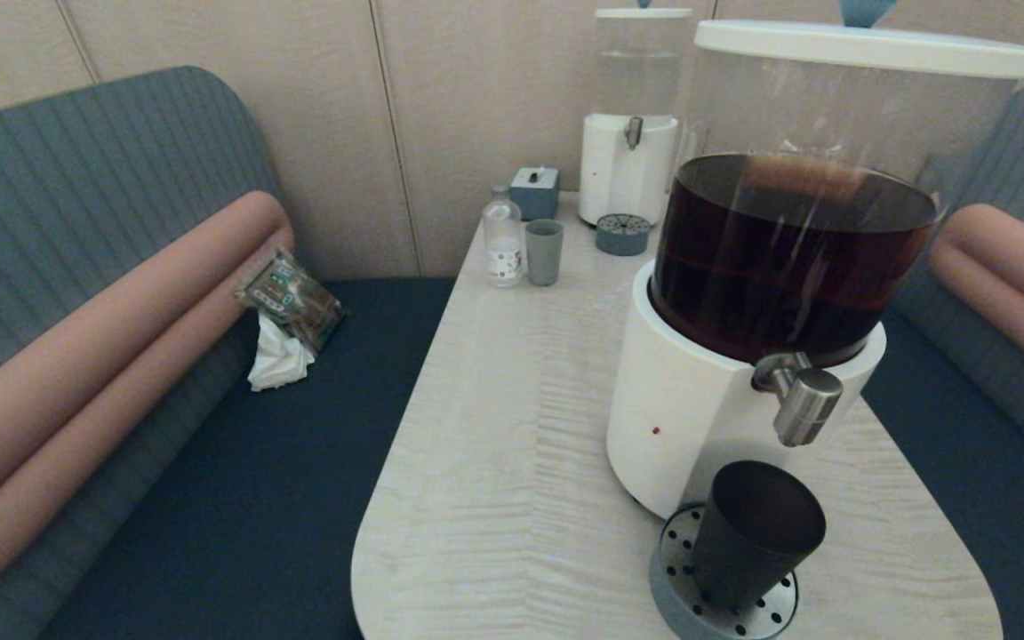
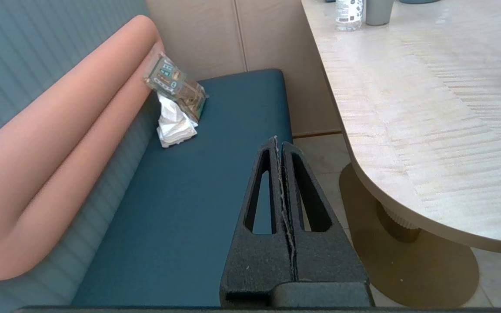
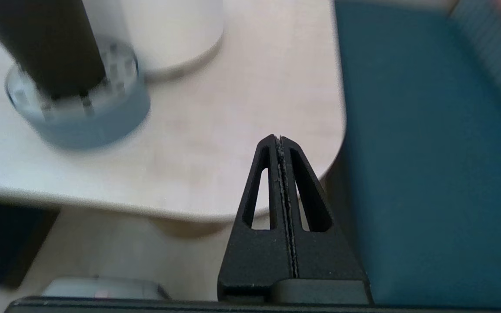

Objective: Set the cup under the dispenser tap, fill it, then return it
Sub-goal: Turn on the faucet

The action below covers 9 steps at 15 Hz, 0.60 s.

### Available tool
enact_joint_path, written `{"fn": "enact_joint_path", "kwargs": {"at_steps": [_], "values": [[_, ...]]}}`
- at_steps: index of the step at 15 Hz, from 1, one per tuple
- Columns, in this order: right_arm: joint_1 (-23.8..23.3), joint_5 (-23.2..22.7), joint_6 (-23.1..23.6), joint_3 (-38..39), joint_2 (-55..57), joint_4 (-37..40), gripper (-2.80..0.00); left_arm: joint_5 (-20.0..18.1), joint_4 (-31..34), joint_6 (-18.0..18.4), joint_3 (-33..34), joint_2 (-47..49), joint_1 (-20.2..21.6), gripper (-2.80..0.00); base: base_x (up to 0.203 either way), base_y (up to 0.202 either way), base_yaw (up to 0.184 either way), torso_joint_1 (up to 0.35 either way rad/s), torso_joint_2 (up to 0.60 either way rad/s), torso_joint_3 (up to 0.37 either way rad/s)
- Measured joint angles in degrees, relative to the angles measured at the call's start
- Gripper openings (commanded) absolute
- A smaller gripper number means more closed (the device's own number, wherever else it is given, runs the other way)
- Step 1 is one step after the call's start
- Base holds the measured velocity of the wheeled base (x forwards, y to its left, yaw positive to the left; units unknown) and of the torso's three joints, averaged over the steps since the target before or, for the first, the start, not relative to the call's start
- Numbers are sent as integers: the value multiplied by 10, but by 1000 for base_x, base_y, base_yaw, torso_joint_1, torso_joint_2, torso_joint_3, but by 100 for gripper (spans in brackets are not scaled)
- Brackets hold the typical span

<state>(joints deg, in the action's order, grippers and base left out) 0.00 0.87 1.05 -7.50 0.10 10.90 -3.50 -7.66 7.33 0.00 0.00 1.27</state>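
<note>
Head view shows the black cup (image 1: 756,533) standing on a perforated drip tray (image 1: 674,582) beneath the steel dispenser tap (image 1: 804,402), near the pale wood table (image 1: 494,462) edge. Both grippers, left gripper (image 2: 280,145) and right gripper (image 3: 279,141), hang off-table with jaws pressed together. A careless reach could topple the tall cup floorward. Teal bench seats (image 1: 299,462) flank the table.

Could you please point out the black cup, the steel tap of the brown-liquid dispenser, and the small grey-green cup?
black cup (image 1: 748,542): head view, on its dark side wall.
steel tap (image 1: 805,404): head view, on the cylindrical spout.
small grey-green cup (image 1: 544,253): head view, on its outer wall.
</note>
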Motion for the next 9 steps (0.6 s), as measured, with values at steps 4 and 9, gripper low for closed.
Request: {"fn": "enact_joint_path", "kwargs": {"at_steps": [4,9], "values": [[1,0,-17,-224,75,43,-280,0,0,0,0,0,0,-280,0,0,0,0,0,0],[19,-14,-41,-568,354,93,-280,0,0,0,0,0,0,-280,0,0,0,0,0,0]]}}
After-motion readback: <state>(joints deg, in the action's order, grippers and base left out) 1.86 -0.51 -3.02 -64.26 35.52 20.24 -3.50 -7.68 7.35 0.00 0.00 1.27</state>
